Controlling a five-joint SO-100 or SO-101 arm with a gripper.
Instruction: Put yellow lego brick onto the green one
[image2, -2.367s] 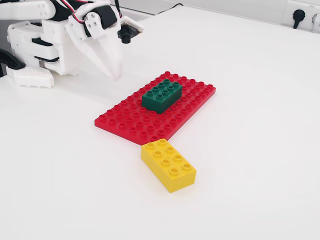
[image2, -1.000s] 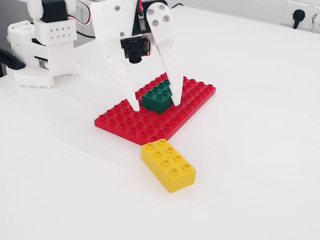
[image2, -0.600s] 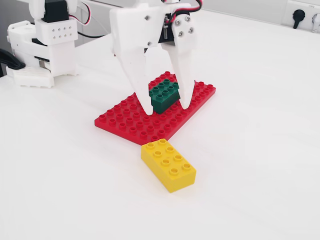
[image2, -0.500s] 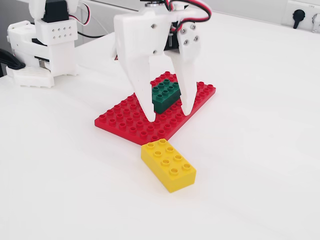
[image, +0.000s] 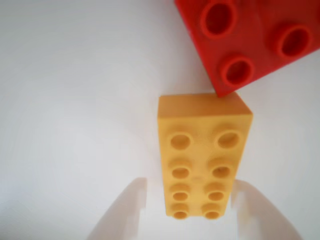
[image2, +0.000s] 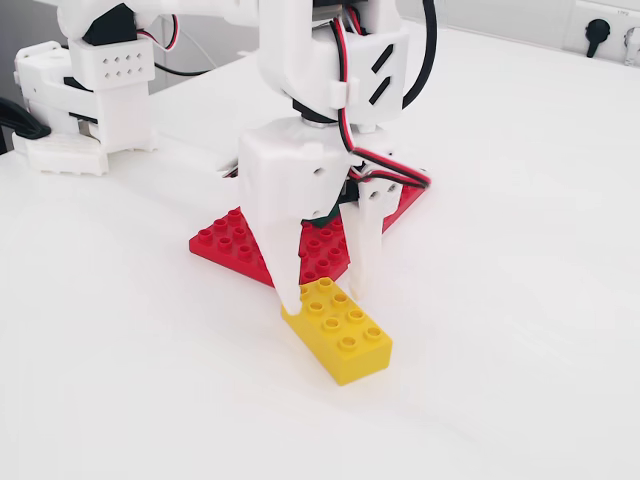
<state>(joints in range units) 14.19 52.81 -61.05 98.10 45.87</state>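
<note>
Yellow lego brick (image2: 337, 331) lies flat on the white tabletop (image2: 520, 300), low in the fixed view's centre. White end effector (image2: 322, 296) straddles its near end, fingers spread on either side, not clenched. Just behind, toward the middle of the frame, lies the red baseplate (image2: 232, 243).

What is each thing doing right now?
yellow lego brick: lying flat on the table, studs up, not lifted.
gripper: open, jaws either side of one end of the brick; touching or not, cannot tell.
red baseplate: flat on the table, studs up, partly hidden behind the gripper.
green brick: hidden from both views.
</note>
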